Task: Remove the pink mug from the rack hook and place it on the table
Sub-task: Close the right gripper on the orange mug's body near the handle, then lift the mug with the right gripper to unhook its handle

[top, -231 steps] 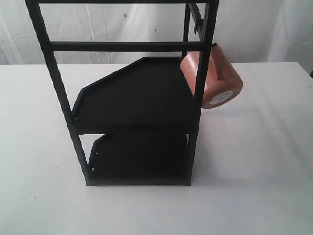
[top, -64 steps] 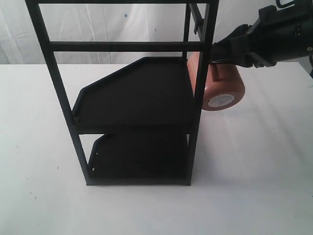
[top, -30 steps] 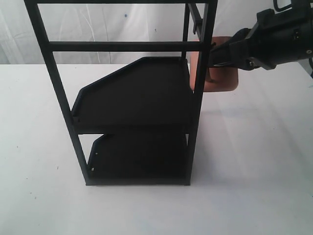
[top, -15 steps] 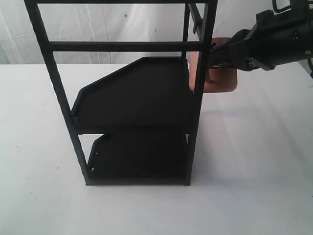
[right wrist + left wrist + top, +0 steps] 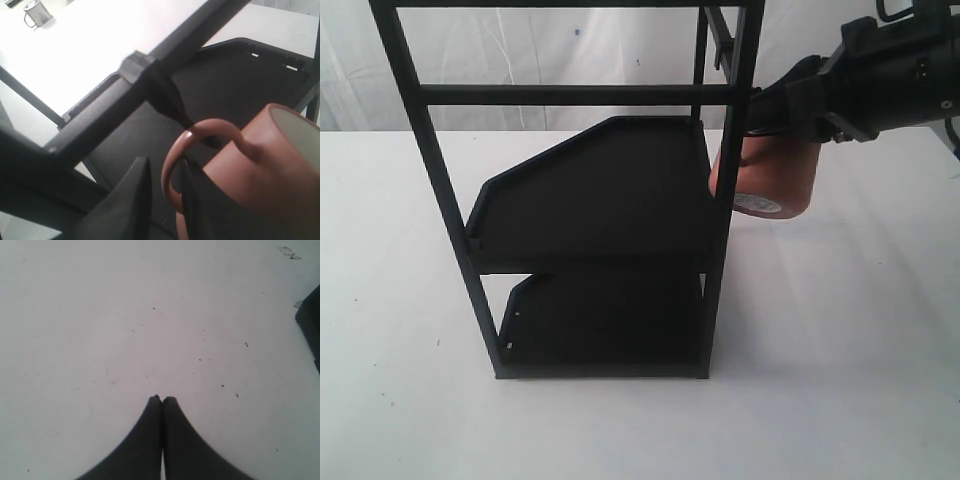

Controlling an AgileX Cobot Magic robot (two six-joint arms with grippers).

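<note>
The pink mug (image 5: 775,172) hangs beside the right front post of the black rack (image 5: 582,195), its base sticker (image 5: 757,203) tipped toward the white table (image 5: 840,330). My right gripper (image 5: 766,108) reaches in from the right. It is part open around the mug's handle (image 5: 170,162), one finger through the loop and the other outside it. In the right wrist view the rack hook (image 5: 167,100) still runs through the loop of the pink mug (image 5: 250,172). My left gripper (image 5: 161,398) is shut and holds nothing, low over the bare table (image 5: 150,315). The exterior view does not show it.
The rack's two tray shelves fill the middle of the exterior view, with its tall posts (image 5: 420,150) on both sides. A small steel cup (image 5: 35,12) stands on the table far to the left of the rack. A dark edge (image 5: 311,325) shows in the left wrist view.
Over the last second the mug swung down from a raised, level tilt, so its base sticker shows again. My right gripper barely moved.
</note>
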